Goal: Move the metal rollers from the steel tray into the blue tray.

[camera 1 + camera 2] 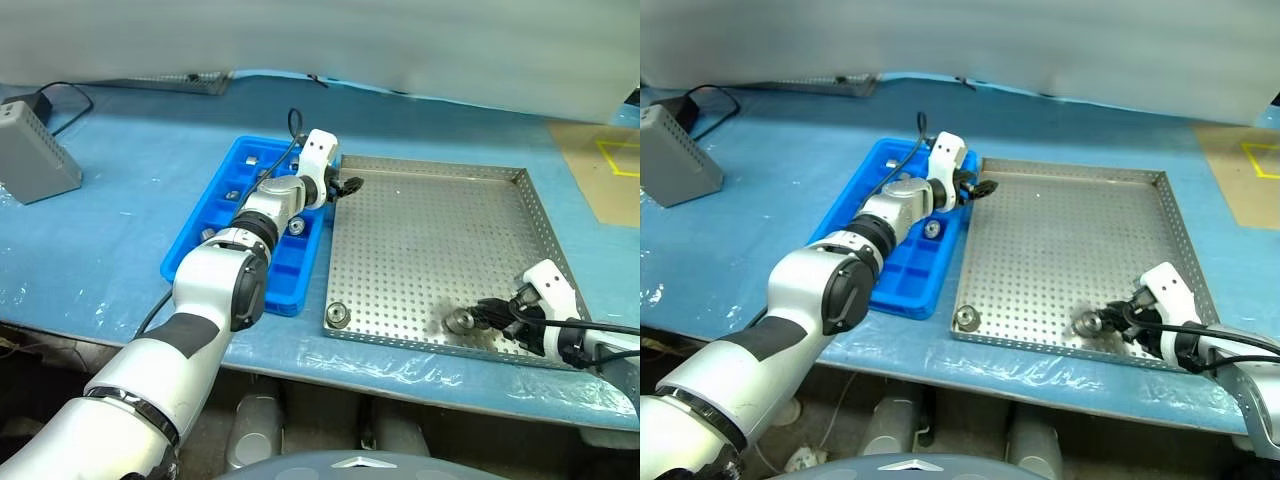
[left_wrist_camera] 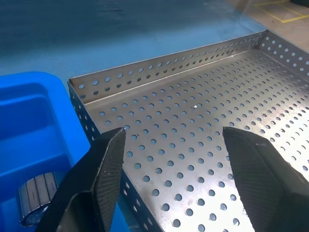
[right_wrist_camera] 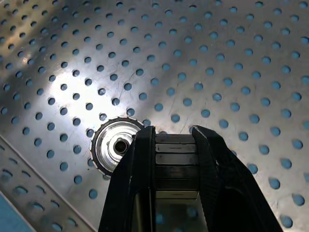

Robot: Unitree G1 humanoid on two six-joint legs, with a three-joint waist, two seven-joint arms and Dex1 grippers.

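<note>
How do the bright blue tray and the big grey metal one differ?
The bright blue plastic tray is split into small square compartments; the grey steel tray has one open floor full of round holes. The blue tray is narrower than the steel tray. The blue tray has silver rollers in several compartments; two rollers lie loose near the steel tray's near wall. Both are shallow rectangles, side by side on the blue table.

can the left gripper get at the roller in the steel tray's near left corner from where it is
Probably yes: the left gripper is open and empty above the steel tray, nothing blocking the roller.
</note>
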